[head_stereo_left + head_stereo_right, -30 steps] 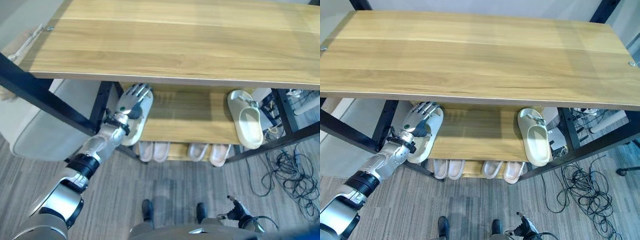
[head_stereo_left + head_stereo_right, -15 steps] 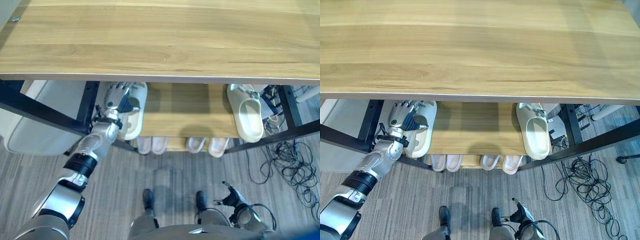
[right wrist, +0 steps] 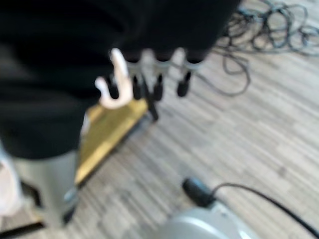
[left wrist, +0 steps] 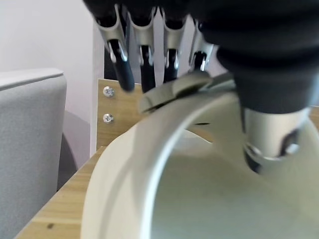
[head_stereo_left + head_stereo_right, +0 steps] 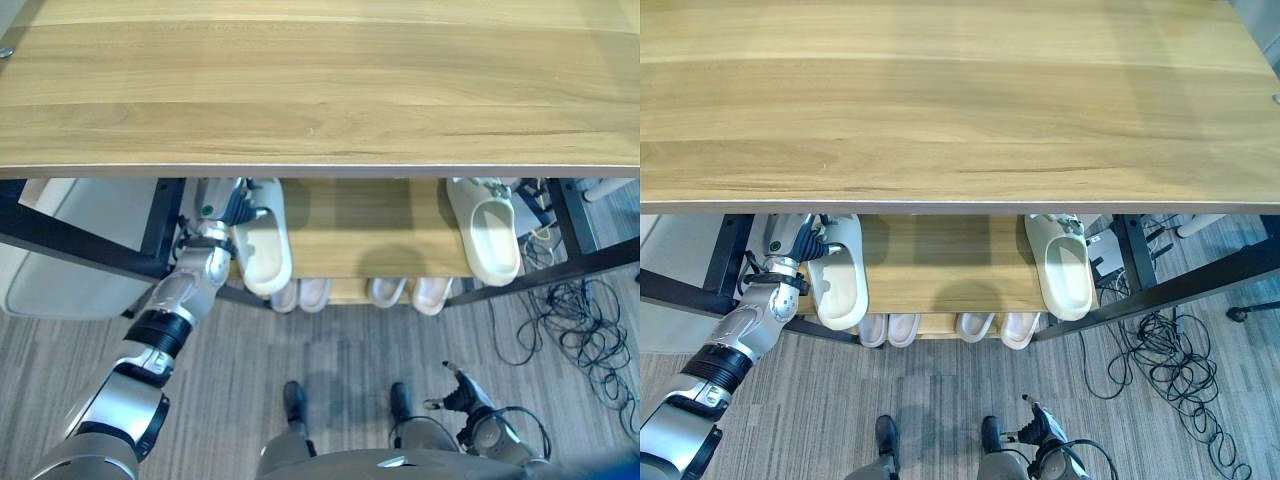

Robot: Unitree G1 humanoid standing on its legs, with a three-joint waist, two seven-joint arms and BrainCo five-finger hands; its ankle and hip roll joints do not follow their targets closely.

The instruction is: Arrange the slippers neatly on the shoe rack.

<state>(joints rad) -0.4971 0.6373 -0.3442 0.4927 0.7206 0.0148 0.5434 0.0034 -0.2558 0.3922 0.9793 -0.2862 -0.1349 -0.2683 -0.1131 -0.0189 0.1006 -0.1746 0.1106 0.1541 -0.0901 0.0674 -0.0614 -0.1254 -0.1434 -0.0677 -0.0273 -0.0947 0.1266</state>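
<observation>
Cream-coloured slipper [image 5: 262,240] is touched by the left hand [image 5: 222,207] at its strap; in the left wrist view the fingers [image 4: 145,55] are seen curled over the strap [image 4: 174,88] while the thumb is pressed beneath it, so the slipper is pinched and not merely pushed. It lies on the middle shelf [image 5: 365,235] of the shoe rack [image 5: 320,80], just beyond the wrist, with its heel overhanging the shelf's front edge; this is judged to be a placing or straightening touch, the strap giving control of the direction in which the slipper lies. A matching slipper [image 5: 486,236] lies well apart from the hand at the far end of the same shelf, likewise overhanging, so the pair is not yet brought together. Two pale pairs [image 5: 301,294] [image 5: 411,292] are seen on the lower shelf. The right hand [image 5: 458,389] hangs low over the floor [image 5: 350,350], its fingers relaxed and holding nothing.
</observation>
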